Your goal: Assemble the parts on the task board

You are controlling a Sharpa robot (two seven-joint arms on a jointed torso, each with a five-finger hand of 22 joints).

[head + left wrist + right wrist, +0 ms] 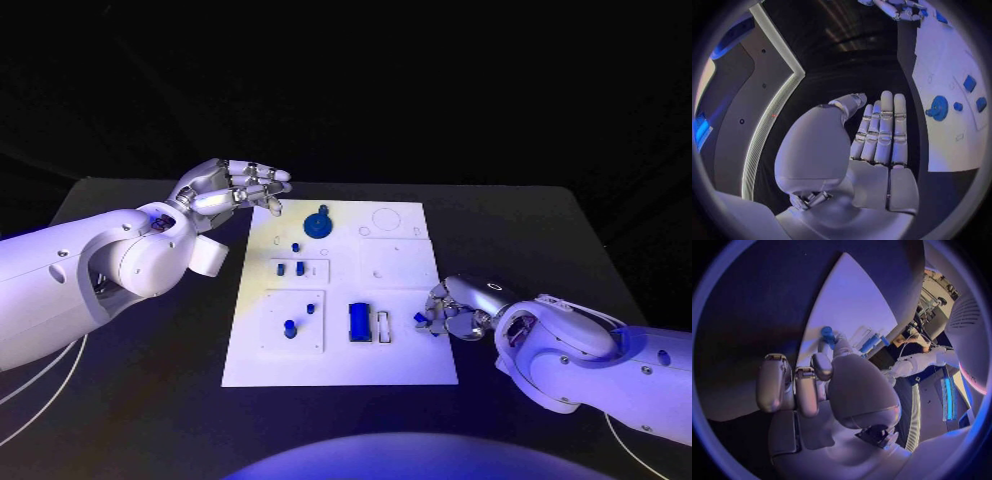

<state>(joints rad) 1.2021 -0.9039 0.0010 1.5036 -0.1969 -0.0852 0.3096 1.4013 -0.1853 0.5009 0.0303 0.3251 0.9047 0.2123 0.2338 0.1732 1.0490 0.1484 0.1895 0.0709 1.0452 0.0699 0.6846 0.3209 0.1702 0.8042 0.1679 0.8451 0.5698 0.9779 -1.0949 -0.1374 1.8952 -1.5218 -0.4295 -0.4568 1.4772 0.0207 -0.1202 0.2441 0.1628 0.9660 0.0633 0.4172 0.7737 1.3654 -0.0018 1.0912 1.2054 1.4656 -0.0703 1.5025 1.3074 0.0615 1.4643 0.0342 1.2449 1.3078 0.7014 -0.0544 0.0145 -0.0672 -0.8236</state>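
Dim scene, blue-violet light; yellowish glare on task board (408, 370); wrist views fisheye-warped.

Our left hand (231, 188) hovers with fingers (882, 125) straight, held together and holding nothing, arm reaching in from the left. Our right hand (459, 310) sits low, fingers (795, 387) curled inward, forearm bent behind it.

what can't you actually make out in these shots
- Right hand: a small blue part sits at its fingertips at the task board edge; in the head view and right wrist view the fingers hide whether it is pinched or only touched.
- Empty recesses on the board's right half: too faint in the head view to tell their shapes.
- Left hand: flat in the left wrist view, holding nothing.
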